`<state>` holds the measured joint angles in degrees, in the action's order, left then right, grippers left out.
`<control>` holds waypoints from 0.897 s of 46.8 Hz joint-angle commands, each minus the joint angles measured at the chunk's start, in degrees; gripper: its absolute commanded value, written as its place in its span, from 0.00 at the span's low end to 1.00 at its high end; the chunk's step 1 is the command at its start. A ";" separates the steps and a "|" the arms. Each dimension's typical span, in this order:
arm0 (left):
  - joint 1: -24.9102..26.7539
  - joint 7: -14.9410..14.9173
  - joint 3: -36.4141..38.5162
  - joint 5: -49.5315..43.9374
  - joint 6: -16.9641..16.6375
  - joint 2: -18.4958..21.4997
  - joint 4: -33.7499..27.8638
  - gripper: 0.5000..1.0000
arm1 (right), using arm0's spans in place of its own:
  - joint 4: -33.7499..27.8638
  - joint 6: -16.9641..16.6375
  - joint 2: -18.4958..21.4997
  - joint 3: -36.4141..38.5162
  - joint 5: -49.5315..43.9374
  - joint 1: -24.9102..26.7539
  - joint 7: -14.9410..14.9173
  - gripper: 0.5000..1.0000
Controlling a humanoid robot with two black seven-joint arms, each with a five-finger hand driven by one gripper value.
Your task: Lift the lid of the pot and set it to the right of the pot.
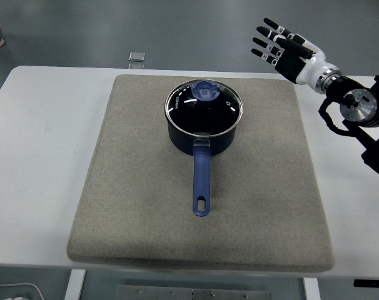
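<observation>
- The white surface (45,156) carries a grey mat (146,212), with bare mat right of the pot for setting down.
- The blue pot (202,134) sits mid-mat, handle toward the near edge.
- The glass lid (204,107) is on it.
- The right hand (282,49), fingers spread and empty, hovers well up-right; it should descend over the knob (206,90) and pinch it squarely.

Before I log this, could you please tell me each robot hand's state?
Left robot hand: not in view.
Right robot hand: open, holding nothing.

Black hand (284,50) with white-tipped fingers, white wrist, silver joint.
</observation>
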<state>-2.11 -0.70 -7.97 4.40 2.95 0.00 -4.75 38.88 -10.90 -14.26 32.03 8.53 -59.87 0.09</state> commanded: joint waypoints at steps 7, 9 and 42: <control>0.00 0.17 -0.12 0.00 -0.31 0.00 -0.08 1.00 | -0.20 -0.08 -0.06 -0.03 0.00 0.02 0.00 0.81; 0.00 0.09 -0.12 0.00 -0.31 0.00 -0.26 1.00 | -0.20 -0.08 -0.15 -0.03 0.00 -0.07 0.00 0.81; 0.35 0.17 -0.03 0.00 -0.31 0.00 -0.35 1.00 | -0.20 0.09 -0.42 -0.30 -1.14 -0.69 -0.18 0.81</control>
<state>-1.76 -0.53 -8.00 4.40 2.63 0.00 -5.02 38.67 -10.90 -14.92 32.09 7.43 -60.46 -0.07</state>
